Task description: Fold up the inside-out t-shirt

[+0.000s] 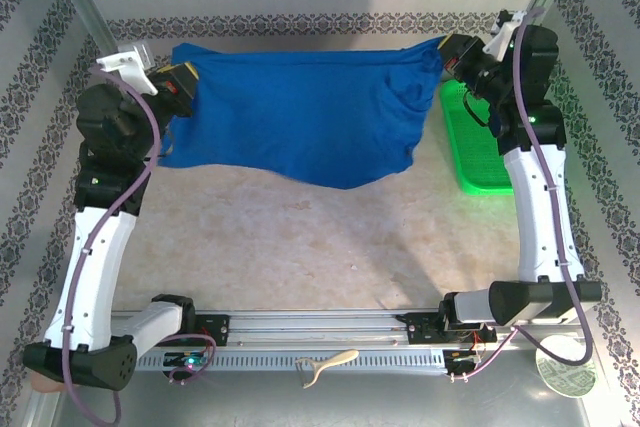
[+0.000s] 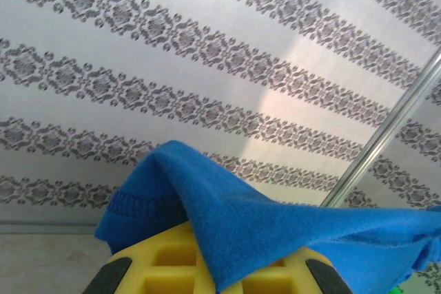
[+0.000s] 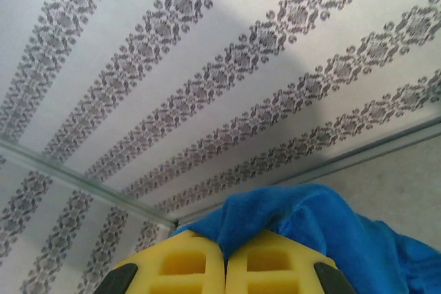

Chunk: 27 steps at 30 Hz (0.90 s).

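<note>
Two-arm hold on the t-shirt (image 1: 300, 112), top view. The blue shirt hangs stretched across the far side of the table (image 1: 300, 237), one upper corner in each gripper. Whether its sagging lower edge touches the tabletop cannot be told.

Left gripper (image 1: 183, 84): jaws closed on a fold of the shirt's left edge. In the left wrist view the cloth drapes over the yellow pads (image 2: 169, 261) and hides the gap between them; a stitched hem shows beside them.

Right gripper (image 1: 457, 51): jaws closed, yellow pads (image 3: 186, 263) pressed together, with a bunch of blue cloth rising from the seam between them.

Risks, as judged from this pose:
- Each hold takes only a small bite of cloth near an edge. Pulling the arms further apart could draw the cloth out of one grip, and that side would drop.
- The right part is gathered into creases and the lower edge hangs uneven, so laying it down as it is would likely give a crooked, wrinkled fold.
- The shirt's right edge hangs just beside the green basket (image 1: 482, 188). A drift to the right while lowering could drape cloth over its rim or catch on it.

Basket: on the table at the right, partly behind the right arm; nothing can be made out in the part that shows.
</note>
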Each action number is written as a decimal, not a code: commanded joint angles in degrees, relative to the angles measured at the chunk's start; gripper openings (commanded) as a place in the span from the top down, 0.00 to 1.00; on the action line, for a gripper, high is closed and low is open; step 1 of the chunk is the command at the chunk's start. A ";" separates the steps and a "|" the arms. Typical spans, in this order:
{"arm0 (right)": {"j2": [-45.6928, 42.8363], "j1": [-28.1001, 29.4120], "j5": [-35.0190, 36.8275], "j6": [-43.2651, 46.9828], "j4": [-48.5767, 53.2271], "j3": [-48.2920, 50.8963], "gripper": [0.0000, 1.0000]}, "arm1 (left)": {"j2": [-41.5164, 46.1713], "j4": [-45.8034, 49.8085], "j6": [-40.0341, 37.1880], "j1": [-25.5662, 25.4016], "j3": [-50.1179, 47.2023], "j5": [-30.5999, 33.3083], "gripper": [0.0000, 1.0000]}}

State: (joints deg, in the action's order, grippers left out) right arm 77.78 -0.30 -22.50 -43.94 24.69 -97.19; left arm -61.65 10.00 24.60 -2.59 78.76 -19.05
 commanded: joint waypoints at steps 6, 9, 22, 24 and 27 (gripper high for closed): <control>-9.14 -2.72 -7.75 -4.83 -4.36 -0.90 1.00 | 2.82 6.51 1.86 4.17 1.02 -1.69 1.00; -11.61 -2.74 -7.42 -5.95 -5.17 -5.05 1.00 | 4.67 7.85 2.89 4.18 4.01 0.25 1.00; -1.86 -1.75 -6.55 -5.42 -10.67 -4.26 1.00 | -14.79 2.13 9.10 4.25 7.17 2.26 1.00; 2.75 -1.51 -6.40 -4.72 -11.35 -6.33 1.00 | -19.51 -0.58 11.69 4.38 9.13 3.23 1.00; 10.07 -0.78 -6.72 -3.83 -12.20 -11.20 1.00 | -26.96 -1.52 14.20 4.46 15.34 3.58 1.00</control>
State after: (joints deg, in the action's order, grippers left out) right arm 83.29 -1.63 -30.46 -48.53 16.08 -104.14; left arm -85.95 12.88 34.85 0.62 87.74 -18.24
